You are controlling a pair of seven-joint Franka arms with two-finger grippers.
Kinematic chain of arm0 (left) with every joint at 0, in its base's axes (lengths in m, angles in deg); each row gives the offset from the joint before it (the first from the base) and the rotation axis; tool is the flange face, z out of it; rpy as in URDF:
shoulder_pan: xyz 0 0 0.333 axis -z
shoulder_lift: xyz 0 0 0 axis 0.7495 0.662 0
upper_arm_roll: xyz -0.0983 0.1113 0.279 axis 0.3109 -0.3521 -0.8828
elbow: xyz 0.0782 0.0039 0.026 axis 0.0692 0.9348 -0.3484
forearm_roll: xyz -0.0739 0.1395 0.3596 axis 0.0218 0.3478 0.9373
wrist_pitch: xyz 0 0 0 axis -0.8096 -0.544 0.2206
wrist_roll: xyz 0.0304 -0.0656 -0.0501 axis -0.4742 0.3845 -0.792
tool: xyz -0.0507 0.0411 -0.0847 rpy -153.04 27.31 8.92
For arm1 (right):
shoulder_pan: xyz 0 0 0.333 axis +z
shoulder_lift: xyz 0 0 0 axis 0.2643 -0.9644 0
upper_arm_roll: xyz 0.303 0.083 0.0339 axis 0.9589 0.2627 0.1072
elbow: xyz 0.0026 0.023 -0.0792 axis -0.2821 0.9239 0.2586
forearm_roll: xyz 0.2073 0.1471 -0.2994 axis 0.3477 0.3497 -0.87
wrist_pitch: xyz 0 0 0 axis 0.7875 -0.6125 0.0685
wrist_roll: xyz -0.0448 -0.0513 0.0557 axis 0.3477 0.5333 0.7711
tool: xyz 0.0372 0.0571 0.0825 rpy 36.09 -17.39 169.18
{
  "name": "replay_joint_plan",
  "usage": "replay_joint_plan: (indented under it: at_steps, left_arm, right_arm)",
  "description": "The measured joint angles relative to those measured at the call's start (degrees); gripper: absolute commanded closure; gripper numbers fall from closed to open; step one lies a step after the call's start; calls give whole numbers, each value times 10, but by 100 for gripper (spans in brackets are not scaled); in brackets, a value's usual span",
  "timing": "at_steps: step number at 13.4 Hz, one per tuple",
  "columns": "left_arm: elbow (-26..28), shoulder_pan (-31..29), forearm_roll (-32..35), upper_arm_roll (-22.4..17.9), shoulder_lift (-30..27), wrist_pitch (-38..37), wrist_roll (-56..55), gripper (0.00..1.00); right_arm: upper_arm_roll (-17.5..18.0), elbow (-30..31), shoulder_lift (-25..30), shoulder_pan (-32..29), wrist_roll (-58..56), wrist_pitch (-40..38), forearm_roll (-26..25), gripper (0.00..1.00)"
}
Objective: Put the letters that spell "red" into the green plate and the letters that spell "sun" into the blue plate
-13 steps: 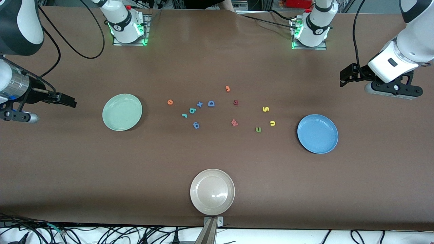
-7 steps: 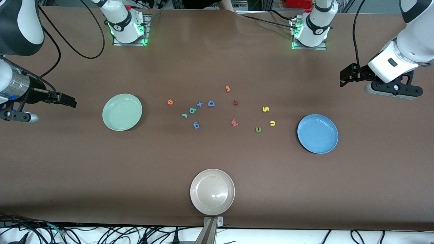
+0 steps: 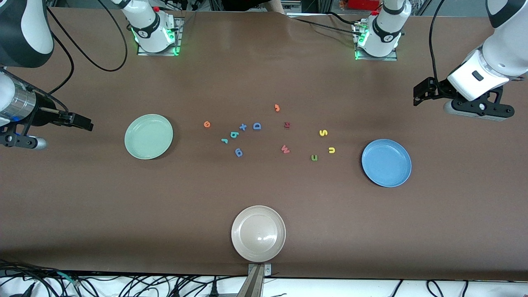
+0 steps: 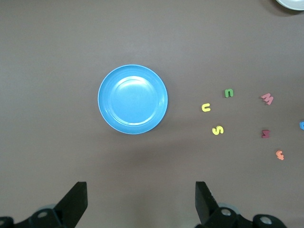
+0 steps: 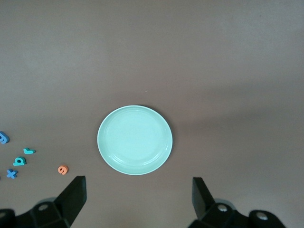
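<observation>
A: Waiting at its own end of the table, the left gripper (image 4: 138,202) hangs in the air with its fingers (image 4: 76,202) spread wide and nothing between them.

B: And the right gripper (image 5: 137,199)?

A: It waits too, up over bare table at the right arm's end, jaws apart and holding nothing.

B: Where does the blue plate (image 3: 386,163) sit?

A: Flat on the table toward the left arm's end, with nothing in it. The yellow s (image 3: 324,133), yellow u (image 3: 331,150) and green n (image 3: 314,157) lie close together on the table beside it, toward the middle. The s is farthest from the front camera, the n nearest.

B: What about the green plate (image 3: 149,136)?

A: It sits toward the right arm's end, also with nothing in it. The orange e (image 3: 207,124) lies nearest that plate. The teal r (image 3: 224,141) and teal d (image 3: 234,135) lie just beside each other, a little more toward the middle.

B: What else is on the table?

A: A blue x (image 3: 243,127) and a blue D (image 3: 257,126) lie side by side near the d. A beige plate (image 3: 258,233) sits at the edge nearest the front camera.
</observation>
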Motion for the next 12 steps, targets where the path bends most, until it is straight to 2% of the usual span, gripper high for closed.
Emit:
replay_joint_plan:
  at_steps: [12]
  left_arm:
    - [0, 6, 0, 6, 21, -2, 0, 0]
  right_arm:
    - [1, 3, -4, 13, 2, 5, 0, 1]
